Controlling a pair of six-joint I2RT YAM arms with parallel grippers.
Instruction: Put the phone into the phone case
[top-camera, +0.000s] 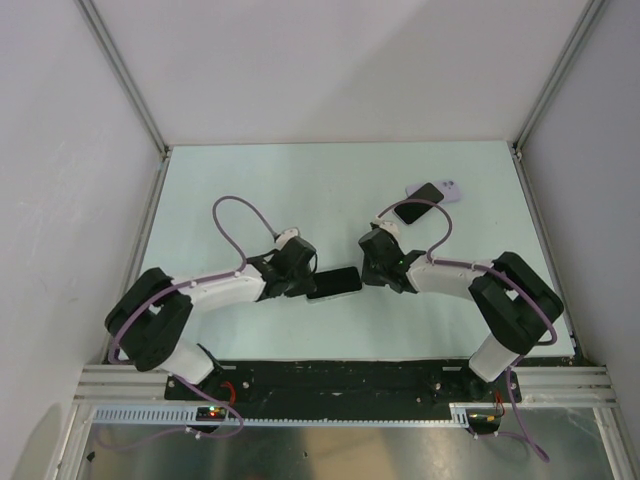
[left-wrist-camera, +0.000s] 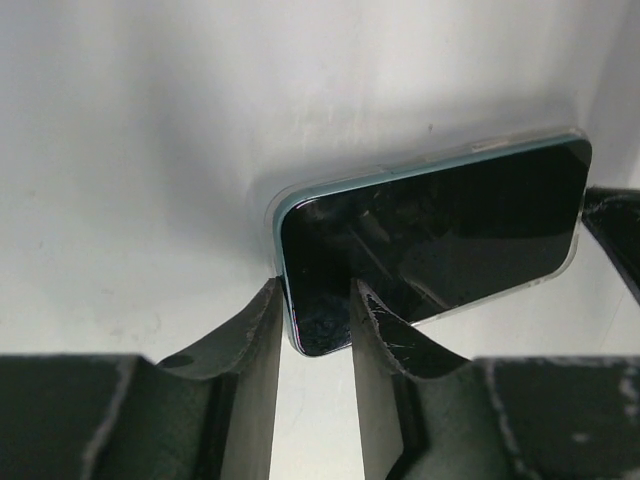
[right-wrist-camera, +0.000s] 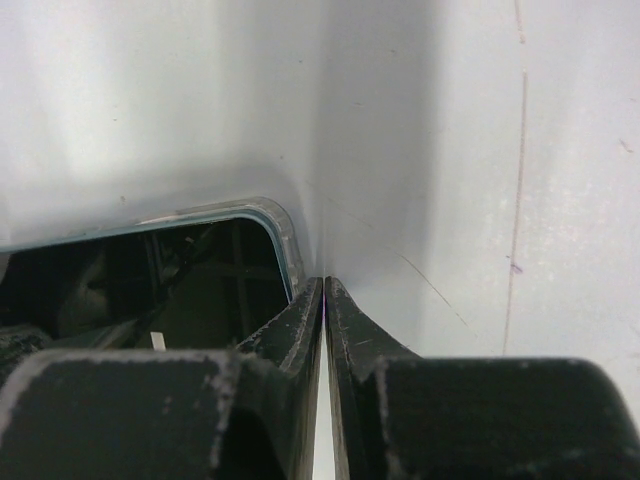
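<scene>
Seen from above, the left arm (top-camera: 210, 290) reaches from its base at 7 o'clock on the table (top-camera: 300, 190) in toward the middle. The left fingers (top-camera: 306, 281) sit at the 9 o'clock end of the phone (top-camera: 336, 283). In the left wrist view these fingers (left-wrist-camera: 272, 315) stand parted. The near corner of the phone (left-wrist-camera: 450, 230) shows in the gap between them, and they are not clamped on it. From there the phone's dark screen runs off toward 2 o'clock.

The phone lies flat, screen up, a little toward 6 o'clock from the table's centre, between the two arms. A clear case (left-wrist-camera: 280, 205) rims its teal edge, so it is seated in the case at the corners that show.

The right fingers (top-camera: 366, 270) are at the phone's 3 o'clock end. The right wrist view shows these fingers (right-wrist-camera: 323, 300) pressed together with nothing between them. Their tips are just beside the rounded corner of the clear case (right-wrist-camera: 286, 235), at its 4 o'clock. Whether they touch it cannot be told. The phone's screen (right-wrist-camera: 150, 290) fills the lower left of that view.

Further right, at 1 o'clock on the table, a second dark phone (top-camera: 417, 206) lies tilted, overlapping a lilac item (top-camera: 448, 189) with camera lenses. Whether that item is a case or a phone's back cannot be told. The right arm (top-camera: 480, 275) bends back to its base at 5 o'clock.
</scene>
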